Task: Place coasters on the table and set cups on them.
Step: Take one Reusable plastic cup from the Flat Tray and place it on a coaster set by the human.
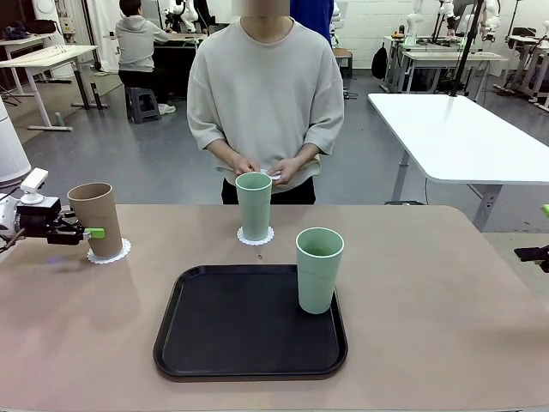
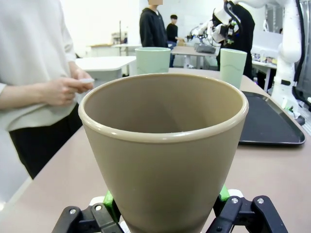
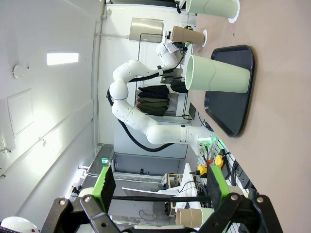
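Note:
A brown cup [image 1: 94, 218] stands on a white lacy coaster [image 1: 110, 252] at the table's [image 1: 446, 326] left end. My left gripper [image 1: 86, 233] is shut on its lower part; in the left wrist view the brown cup [image 2: 165, 145] sits between the green pads [image 2: 111, 203]. One mint cup [image 1: 254, 205] stands on a coaster [image 1: 256, 238] at the far middle. Another mint cup [image 1: 319, 269] stands on the black tray [image 1: 223, 330]. The person's hands hold a coaster [image 1: 273, 174]. My right gripper [image 3: 160, 194] is open and holds nothing, off the table's right edge [image 1: 533, 254].
The black tray lies at the front middle of the table. The person stands close behind the far edge. A white-topped table [image 1: 463, 137] stands beyond at the right. Bare tabletop stretches right of the tray.

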`<state>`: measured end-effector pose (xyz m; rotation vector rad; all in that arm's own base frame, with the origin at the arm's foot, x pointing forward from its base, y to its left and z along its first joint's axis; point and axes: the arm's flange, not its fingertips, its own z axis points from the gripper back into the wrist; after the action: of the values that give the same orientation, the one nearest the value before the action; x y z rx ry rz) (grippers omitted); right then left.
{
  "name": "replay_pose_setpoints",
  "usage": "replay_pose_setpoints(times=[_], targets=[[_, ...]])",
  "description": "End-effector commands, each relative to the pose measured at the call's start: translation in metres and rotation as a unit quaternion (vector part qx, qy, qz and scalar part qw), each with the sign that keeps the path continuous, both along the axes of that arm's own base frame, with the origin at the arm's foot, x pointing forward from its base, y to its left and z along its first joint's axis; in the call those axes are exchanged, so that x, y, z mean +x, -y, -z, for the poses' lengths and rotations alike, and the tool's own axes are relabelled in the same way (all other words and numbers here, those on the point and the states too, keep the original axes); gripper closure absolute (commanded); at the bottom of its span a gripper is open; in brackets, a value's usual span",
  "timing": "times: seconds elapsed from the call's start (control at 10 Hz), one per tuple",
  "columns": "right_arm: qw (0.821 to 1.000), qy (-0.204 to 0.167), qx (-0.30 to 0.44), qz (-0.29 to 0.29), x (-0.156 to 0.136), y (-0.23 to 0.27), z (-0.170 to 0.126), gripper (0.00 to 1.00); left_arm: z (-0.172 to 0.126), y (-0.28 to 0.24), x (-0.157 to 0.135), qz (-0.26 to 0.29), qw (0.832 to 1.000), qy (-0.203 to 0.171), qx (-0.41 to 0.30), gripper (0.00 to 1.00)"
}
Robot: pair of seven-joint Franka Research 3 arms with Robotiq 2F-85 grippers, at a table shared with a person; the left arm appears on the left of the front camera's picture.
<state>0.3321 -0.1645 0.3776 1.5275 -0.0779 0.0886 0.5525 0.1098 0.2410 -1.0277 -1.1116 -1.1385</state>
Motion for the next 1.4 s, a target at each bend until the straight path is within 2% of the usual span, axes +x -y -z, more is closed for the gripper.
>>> replay_pose_setpoints(times=[0.0,0.5,0.6,1.3], targets=[[1.000,0.003,0.006,0.000,0.0003,-0.0001,-0.0018,0.00,-0.0007,-0.0050,0.0021,0.015,1.000,0.000,0.001,0.15],[1.000,0.003,0.006,0.000,0.0003,-0.0001,-0.0018,0.00,0.0051,-0.0037,0.0037,0.014,1.000,-0.008,0.001,0.15],[1.000,0.003,0.006,0.000,0.0003,-0.0001,-0.0018,0.00,0.0053,-0.0042,0.0035,0.014,1.000,-0.011,0.003,0.00],[1.000,0.003,0.006,0.000,0.0003,-0.0001,-0.0018,0.00,0.0085,-0.0079,0.0043,0.034,0.999,-0.020,0.022,0.00]])
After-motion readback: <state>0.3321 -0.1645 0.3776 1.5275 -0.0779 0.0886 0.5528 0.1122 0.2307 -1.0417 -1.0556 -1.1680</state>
